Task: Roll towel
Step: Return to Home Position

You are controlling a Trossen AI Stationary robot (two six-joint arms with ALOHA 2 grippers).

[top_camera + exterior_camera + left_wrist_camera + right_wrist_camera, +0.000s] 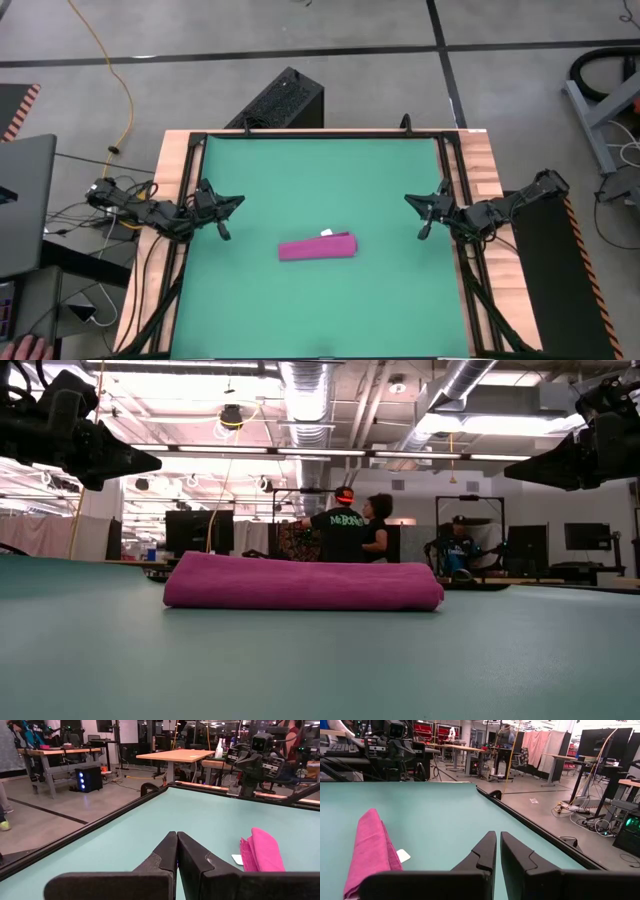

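Rolled towel (pixel 317 248) lies approx mid green mat (pixel 300 170), white tag (pixel 326 233) showing at one long edge. L gripper (pixel 176 840) over left mat edge, jaws closed, empty. R gripper (pixel 497 839) over right edge, jaws slightly open, empty. Both well apart from towel.

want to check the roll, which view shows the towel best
The low view: the towel lies side-on, large and whole. The high view shows its full outline, small, on the green mat. Both wrist views see it end-on, cropped.
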